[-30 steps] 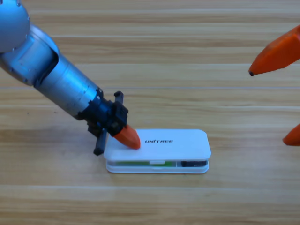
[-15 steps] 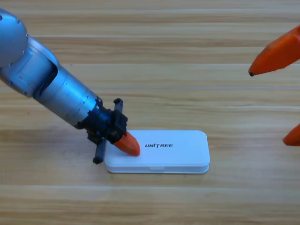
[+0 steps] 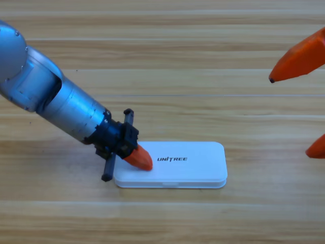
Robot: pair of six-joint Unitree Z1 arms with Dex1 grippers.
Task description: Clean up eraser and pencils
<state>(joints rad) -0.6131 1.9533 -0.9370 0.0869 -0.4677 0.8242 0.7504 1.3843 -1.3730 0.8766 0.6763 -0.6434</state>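
Note:
The white case [image 3: 188, 165] lies shut flat on the table, lid down. The eraser and both pencils are hidden; none of them shows anywhere on the table. My left gripper [image 3: 142, 160] comes in from the upper left and rests its orange tip, shut with nothing held, on the left end of the lid. My right gripper [image 3: 290, 116] waits at the right edge, cut off by the picture, with its two orange jaws standing wide apart and nothing between them.
The wooden table [image 3: 167, 76] runs in planks across the whole view. The grey left arm [image 3: 51, 99] slants over the table's left part, above and left of the case.
The lid, slightly ajar a second ago with green and black things showing in the front gap, now lies shut. My left gripper sank a little with it. The right arm held still.

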